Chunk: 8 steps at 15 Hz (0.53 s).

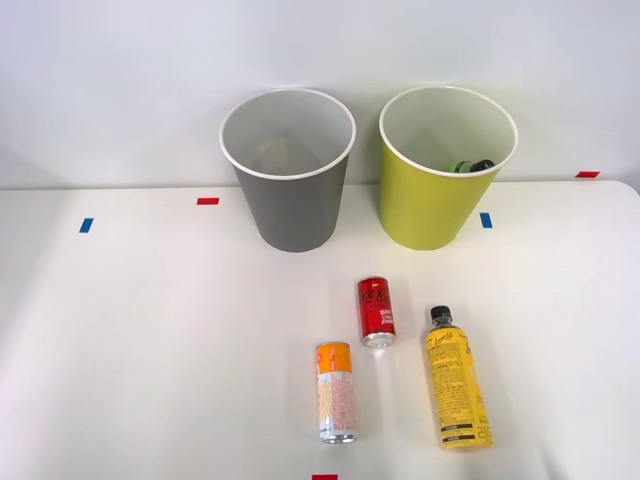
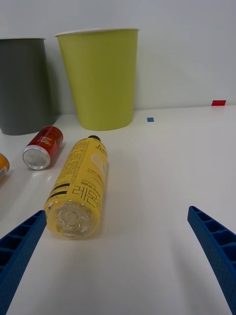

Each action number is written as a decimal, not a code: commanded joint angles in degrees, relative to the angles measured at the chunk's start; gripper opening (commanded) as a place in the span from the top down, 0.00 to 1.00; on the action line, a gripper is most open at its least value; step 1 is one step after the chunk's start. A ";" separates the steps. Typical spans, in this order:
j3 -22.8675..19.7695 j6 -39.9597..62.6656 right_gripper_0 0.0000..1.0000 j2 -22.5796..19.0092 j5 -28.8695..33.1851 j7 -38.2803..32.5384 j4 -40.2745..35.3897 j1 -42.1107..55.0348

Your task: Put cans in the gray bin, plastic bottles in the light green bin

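My gripper (image 2: 118, 261) is spread wide and holds nothing. The yellow bottle (image 2: 81, 187) lies on the table (image 2: 167, 162) just ahead, off toward one finger, base toward me, its long axis pointing to the green bin (image 2: 101, 78). I judge I must shift sideways to straddle it.

The white table (image 1: 150, 330) bears the gray bin (image 1: 289, 205), light green bin (image 1: 428, 200), two cans (image 1: 376, 311) and a yellow-labelled bottle (image 1: 456, 390).
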 commanded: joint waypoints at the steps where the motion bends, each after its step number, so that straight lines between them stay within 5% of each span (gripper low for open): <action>1: 0.00 0.00 0.00 0.00 0.00 0.00 0.00 0.00; 8: 0.00 0.00 0.00 0.00 0.00 0.00 0.00 0.00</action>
